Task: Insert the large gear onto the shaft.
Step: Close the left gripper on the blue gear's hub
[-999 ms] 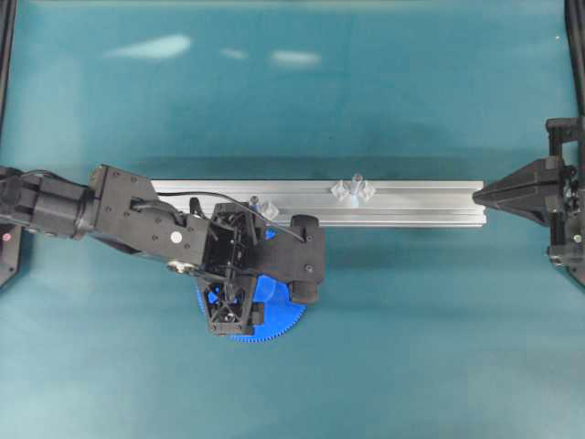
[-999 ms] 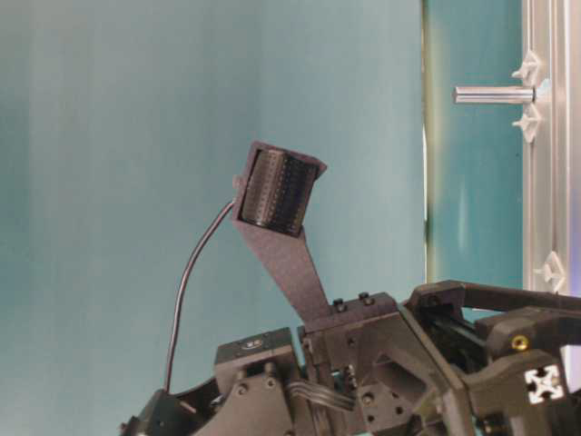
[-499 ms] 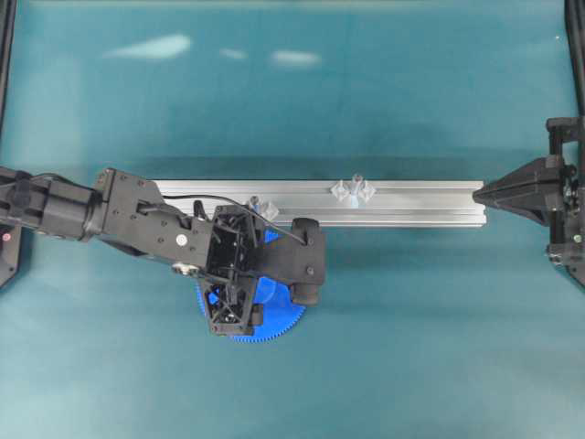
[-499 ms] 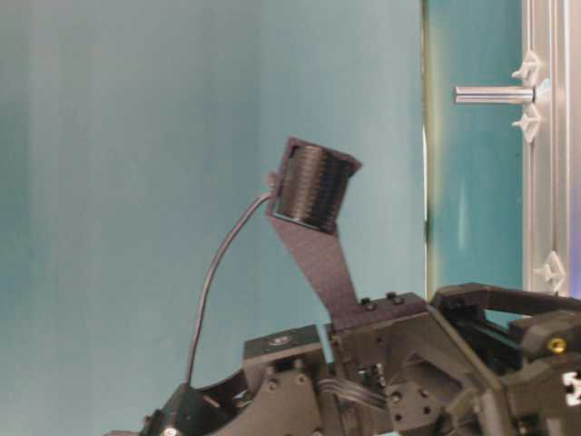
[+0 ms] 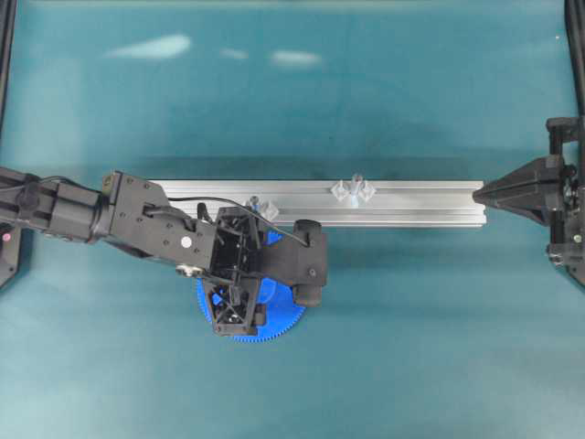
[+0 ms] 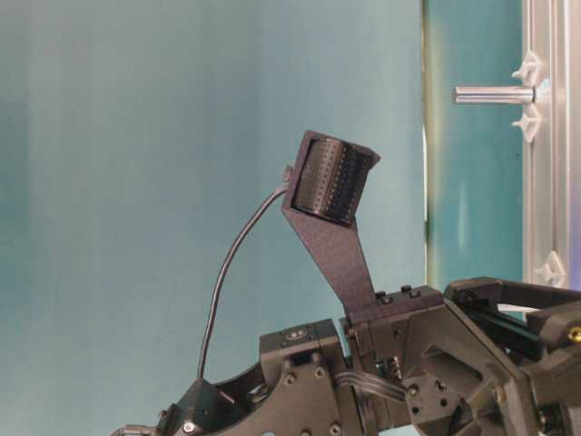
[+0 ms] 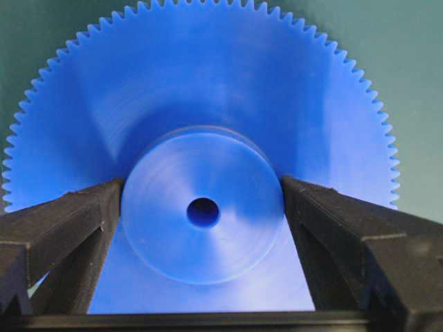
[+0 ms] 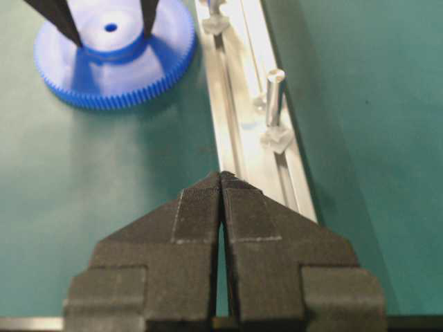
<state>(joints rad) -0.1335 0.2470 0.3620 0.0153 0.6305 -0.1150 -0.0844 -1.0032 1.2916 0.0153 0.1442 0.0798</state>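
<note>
The large gear lies flat on the teal mat just in front of the rail, blue with fine teeth. My left gripper points down over it and stands open. In the left wrist view its fingers flank the raised hub on both sides, close against its rim. The shaft stands upright on the rail between two clear mounts, also in view as the shaft and the shaft. My right gripper is shut and empty at the rail's right end.
The aluminium rail runs left to right across the middle of the mat. A second look-alike pin with a clear mount stands on the rail right behind my left wrist. Black frame posts stand at the far left and right edges.
The left arm has shifted a little to the right and its wrist has come down closer over the gear. Jaws stay open. The right arm has not moved.
</note>
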